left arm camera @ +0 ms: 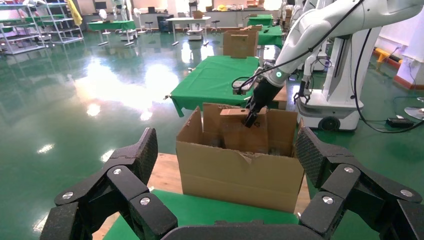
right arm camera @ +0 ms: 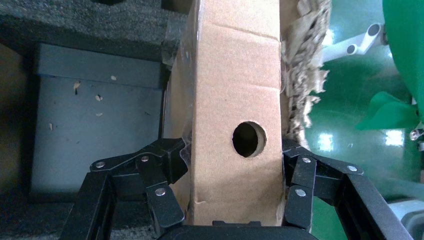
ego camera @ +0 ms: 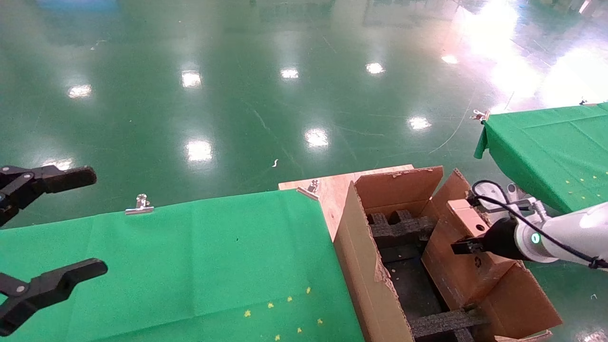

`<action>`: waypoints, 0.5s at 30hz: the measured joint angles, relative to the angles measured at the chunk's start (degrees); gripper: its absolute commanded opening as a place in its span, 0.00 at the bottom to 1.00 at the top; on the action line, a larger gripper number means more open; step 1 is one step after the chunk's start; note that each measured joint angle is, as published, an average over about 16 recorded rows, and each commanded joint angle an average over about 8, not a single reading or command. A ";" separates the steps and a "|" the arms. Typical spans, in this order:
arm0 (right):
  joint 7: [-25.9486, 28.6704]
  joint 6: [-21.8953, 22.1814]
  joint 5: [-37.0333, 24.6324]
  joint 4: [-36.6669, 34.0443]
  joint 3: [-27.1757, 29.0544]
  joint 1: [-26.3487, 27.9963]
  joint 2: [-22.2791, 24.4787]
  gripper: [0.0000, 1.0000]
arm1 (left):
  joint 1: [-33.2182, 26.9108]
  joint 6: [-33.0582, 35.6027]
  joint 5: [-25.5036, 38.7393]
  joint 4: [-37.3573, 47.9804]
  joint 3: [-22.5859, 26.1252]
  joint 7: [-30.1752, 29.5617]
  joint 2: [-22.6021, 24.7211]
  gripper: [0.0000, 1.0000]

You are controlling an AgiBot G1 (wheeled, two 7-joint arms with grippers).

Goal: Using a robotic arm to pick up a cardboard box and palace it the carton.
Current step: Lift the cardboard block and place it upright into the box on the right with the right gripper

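A glossy dark green floor (ego camera: 237, 85) mirrors the ceiling lights and stretches wide and open beyond the work area; the left wrist view shows further green-draped tables, shelving and another white robot farther back in the hall. Nearest the robot, a table under green cloth (ego camera: 190, 256) is held by silver clips along its far edge, with small yellow specks near the front. Just beside its right edge, on a bare plywood board (ego camera: 332, 190), stands the large brown corrugated carton (ego camera: 361, 266) with ragged flaps and black foam inserts (ego camera: 399, 225) inside. A second green-clothed table (ego camera: 546, 147) lies to the right, with floor between it and the carton. The white jointed right arm's black gripper (ego camera: 468, 246) is clamped on the small brown cardboard box with a round hole (right arm camera: 235, 145), fingers pressing both sides, holding it upright inside the carton against its right wall. The left black gripper (ego camera: 45, 232) hangs spread wide and empty over the near table's left edge.
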 measured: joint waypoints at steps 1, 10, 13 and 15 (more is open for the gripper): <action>0.35 0.28 -0.19 -0.20 -0.12 -0.35 -0.22 0.00 | 0.00 0.00 0.00 0.00 0.00 0.00 0.00 1.00; 1.68 3.16 -0.31 -3.23 -1.19 -3.49 -2.33 0.00 | 0.00 0.00 0.00 0.00 0.00 0.00 0.00 1.00; 1.40 4.15 0.30 -4.80 -1.55 -4.47 -3.22 0.00 | 0.00 0.00 0.00 0.00 0.00 0.00 0.00 1.00; 1.00 4.79 0.82 -6.01 -1.79 -5.07 -3.89 0.00 | 0.00 0.00 0.00 0.00 0.00 0.00 0.00 1.00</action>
